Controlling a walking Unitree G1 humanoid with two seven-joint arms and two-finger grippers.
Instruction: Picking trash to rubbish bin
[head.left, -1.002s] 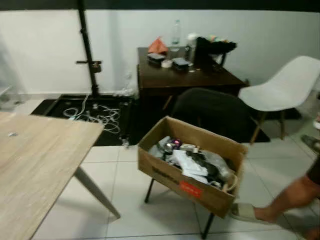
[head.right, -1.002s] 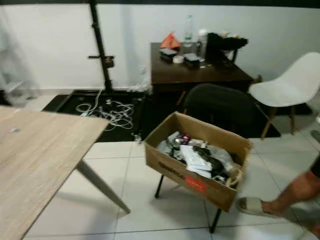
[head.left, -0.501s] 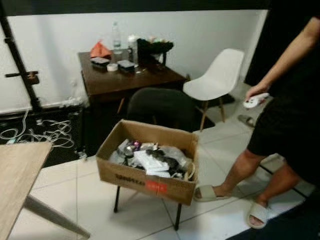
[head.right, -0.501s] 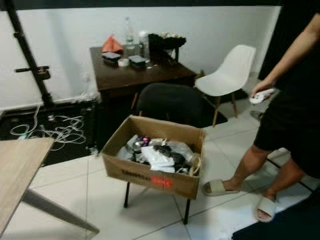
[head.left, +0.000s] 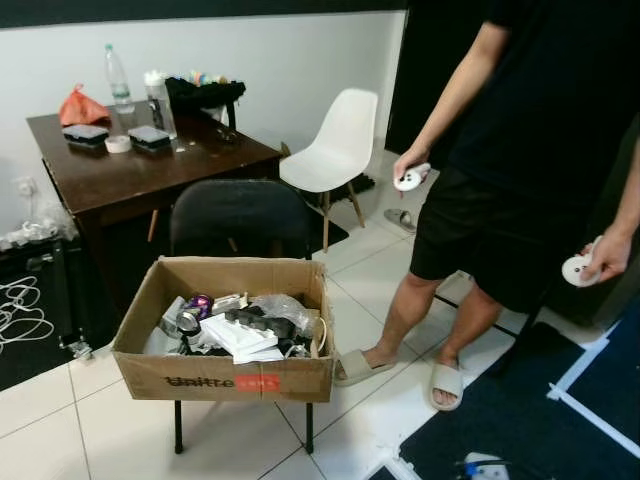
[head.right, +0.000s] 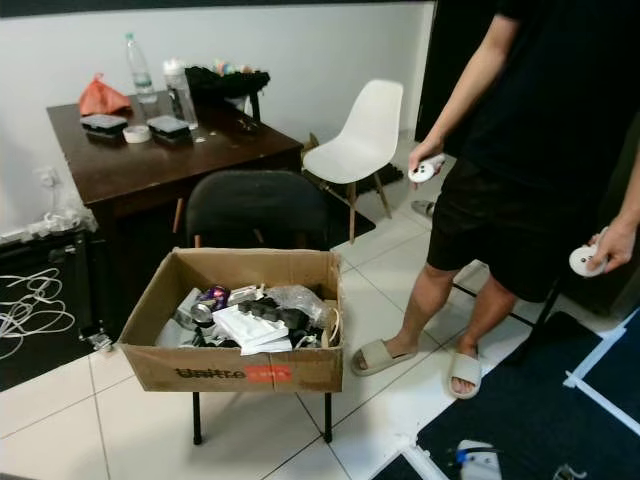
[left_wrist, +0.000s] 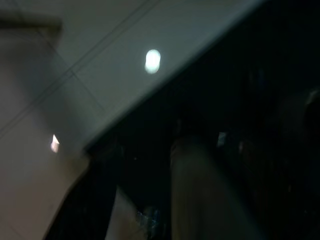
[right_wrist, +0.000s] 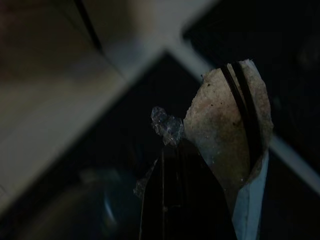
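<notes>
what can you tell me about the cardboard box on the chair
The cardboard box is brown corrugated card, open-topped, with dark lettering and a red label on its front. It sits level on the black chair, whose thin legs show beneath. It is heaped with trash: white paper, crumpled clear plastic, dark scraps and a can. A person stands beside it, not touching.

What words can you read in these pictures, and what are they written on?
"Unitree", roughly: black letters on the front of the box, too blurred to be sure.
Red sticker beside it: print too small to read.
Bottle on the desk: label too small to read.
No other readable text.
</notes>
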